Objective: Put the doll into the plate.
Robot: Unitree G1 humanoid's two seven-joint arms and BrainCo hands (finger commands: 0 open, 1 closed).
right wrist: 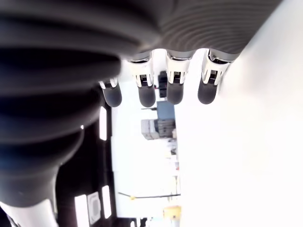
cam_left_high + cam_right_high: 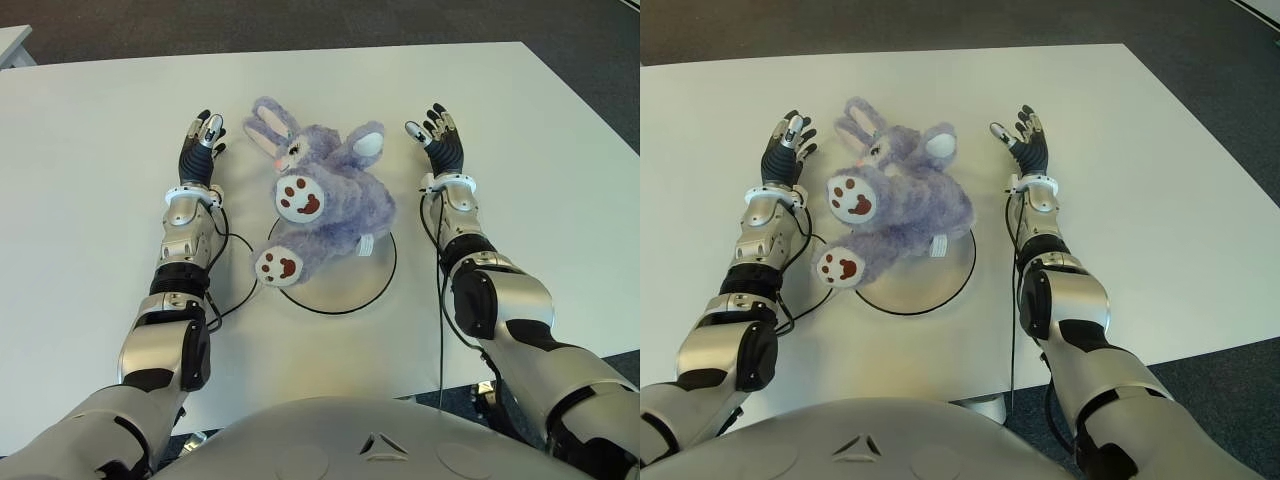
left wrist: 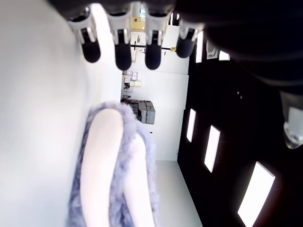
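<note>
Plate [image 2: 375, 285] carrying the plush rabbit [image 2: 325, 205]; left hand [image 2: 200, 148] and right hand [image 2: 440, 145] flank it, fingers spread, empty. Placement appears complete.

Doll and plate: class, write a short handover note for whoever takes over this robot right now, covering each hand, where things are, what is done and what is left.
Left hand: open, holds nothing, on the doll's left.
Right hand: open, holds nothing, on the doll's right.
Doll: purple plush rabbit lying on the plate, with its head and ears reaching past the far rim over the table.
Done: the doll is released, its body on the plate.
Left: perhaps nudge the head inward; otherwise withdraw both hands.
</note>
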